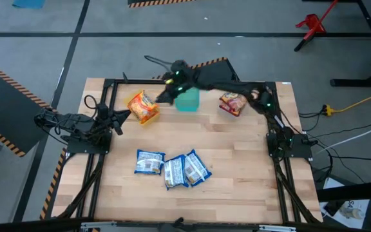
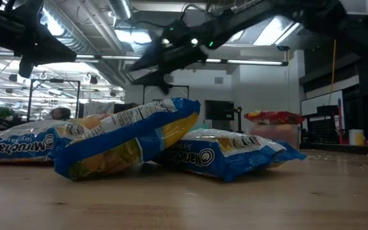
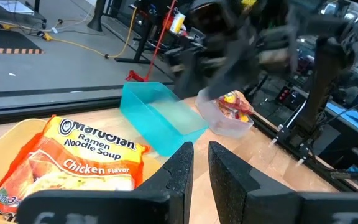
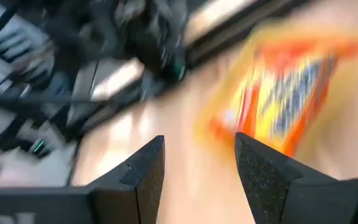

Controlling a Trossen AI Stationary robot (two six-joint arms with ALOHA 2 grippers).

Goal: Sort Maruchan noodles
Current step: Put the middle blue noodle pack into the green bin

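Observation:
An orange Maruchan noodles packet (image 1: 142, 107) lies in a yellow bin (image 3: 14, 134) at the far left; the right wrist view shows this packet (image 4: 288, 87) beyond my fingers. My right gripper (image 1: 163, 98) hangs open and empty (image 4: 199, 165) above the table, between that packet and the empty teal bin (image 1: 187, 100). A red packet (image 1: 232, 103) lies in a clear bin (image 3: 225, 124). Three blue packets (image 1: 150, 162) (image 1: 174, 172) (image 1: 197, 167) lie overlapping on the near part of the table. My left gripper (image 1: 122, 116) waits at the left, its fingers a narrow gap apart (image 3: 200, 163).
The black frame rails (image 1: 108, 84) run along the table's far, left and right sides. The right arm (image 1: 237, 87) reaches across the far part of the table, above the teal and clear bins. Bare wood (image 1: 237, 142) lies in the middle and at the near right.

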